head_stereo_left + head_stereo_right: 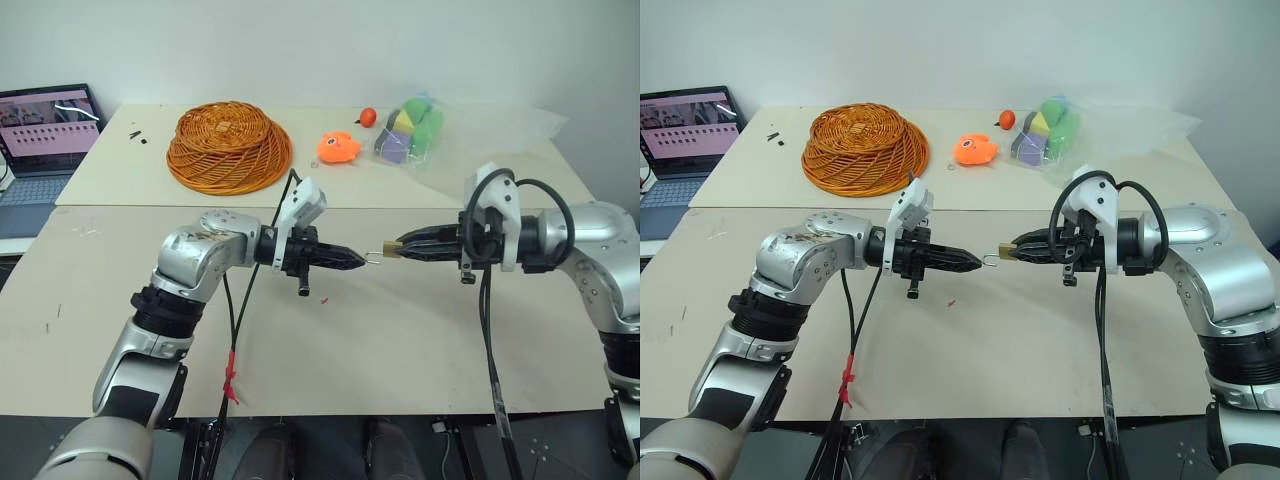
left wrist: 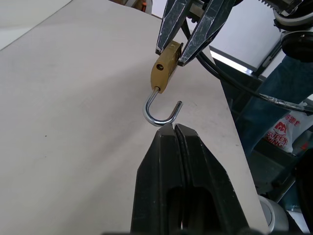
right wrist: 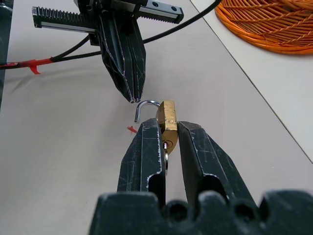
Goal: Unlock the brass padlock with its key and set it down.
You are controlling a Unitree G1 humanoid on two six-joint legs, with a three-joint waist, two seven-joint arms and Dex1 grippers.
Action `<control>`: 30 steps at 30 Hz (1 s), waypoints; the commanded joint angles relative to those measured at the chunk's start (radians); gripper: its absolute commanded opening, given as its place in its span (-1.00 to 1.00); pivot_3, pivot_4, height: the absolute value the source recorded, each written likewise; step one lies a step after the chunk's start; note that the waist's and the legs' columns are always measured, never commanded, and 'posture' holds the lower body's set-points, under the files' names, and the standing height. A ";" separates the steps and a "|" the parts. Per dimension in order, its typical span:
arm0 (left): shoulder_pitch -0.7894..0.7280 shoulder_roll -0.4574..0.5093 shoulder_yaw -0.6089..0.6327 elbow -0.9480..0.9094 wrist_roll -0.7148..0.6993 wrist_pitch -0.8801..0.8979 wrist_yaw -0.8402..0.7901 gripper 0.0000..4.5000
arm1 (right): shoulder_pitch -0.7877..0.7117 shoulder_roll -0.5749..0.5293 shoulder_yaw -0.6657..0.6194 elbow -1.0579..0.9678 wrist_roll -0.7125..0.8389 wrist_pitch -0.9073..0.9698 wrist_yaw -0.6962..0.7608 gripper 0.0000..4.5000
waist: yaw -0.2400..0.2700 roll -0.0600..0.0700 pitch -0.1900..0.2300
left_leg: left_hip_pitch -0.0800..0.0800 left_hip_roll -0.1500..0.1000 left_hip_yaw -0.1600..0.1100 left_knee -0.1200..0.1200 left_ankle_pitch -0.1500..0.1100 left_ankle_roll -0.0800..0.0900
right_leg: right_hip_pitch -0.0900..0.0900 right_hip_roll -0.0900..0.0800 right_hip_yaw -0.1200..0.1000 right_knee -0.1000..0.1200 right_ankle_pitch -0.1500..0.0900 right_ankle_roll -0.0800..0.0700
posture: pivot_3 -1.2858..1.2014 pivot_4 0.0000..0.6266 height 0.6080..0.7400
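Observation:
My right gripper is shut on the body of the brass padlock, holding it level above the table's middle. The padlock's silvery shackle stands open, with one end free, and points toward my left gripper. That gripper is shut with nothing in it. Its tips sit right at the shackle's bend, a hair apart from it. A silvery bit at the padlock's keyhole end, between the right fingers, may be the key; most of it is hidden.
An overturned orange wicker basket, an orange toy, a small orange ball and a bag of coloured blocks lie on the far table. A laptop stands at the far left. A red scrap lies under the grippers.

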 commanded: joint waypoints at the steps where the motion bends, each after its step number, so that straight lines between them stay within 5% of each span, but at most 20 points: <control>1: 0.003 0.005 0.001 -0.010 0.009 -0.021 0.007 -0.98 | -0.023 0.006 -0.036 -0.041 0.030 0.013 -0.014 -0.96 | 0.000 0.000 0.000 | 0.000 0.000 0.000 0.000 0.000 0.000 | 0.000 0.000 0.000 0.000 0.000 0.000 | 0.03 -0.52 0.98; 16: -0.041 0.048 0.037 0.064 0.034 -0.048 0.013 -0.98 | 0.006 -0.007 -0.024 -0.017 0.007 -0.010 -0.010 -0.96 | 0.000 0.000 0.000 | 0.000 0.000 0.000 0.000 0.000 0.000 | 0.000 0.000 0.000 0.000 0.000 0.000 | 0.03 -0.52 0.98; 30: -0.034 -0.035 0.048 -0.107 -0.089 0.177 0.134 -0.98 | 0.024 -0.001 -0.030 -0.013 0.006 -0.008 -0.008 -0.96 | -0.003 0.000 0.000 | 0.000 0.000 0.000 0.000 0.000 0.000 | 0.000 0.000 0.000 0.000 0.000 0.000 | 0.03 -0.52 0.98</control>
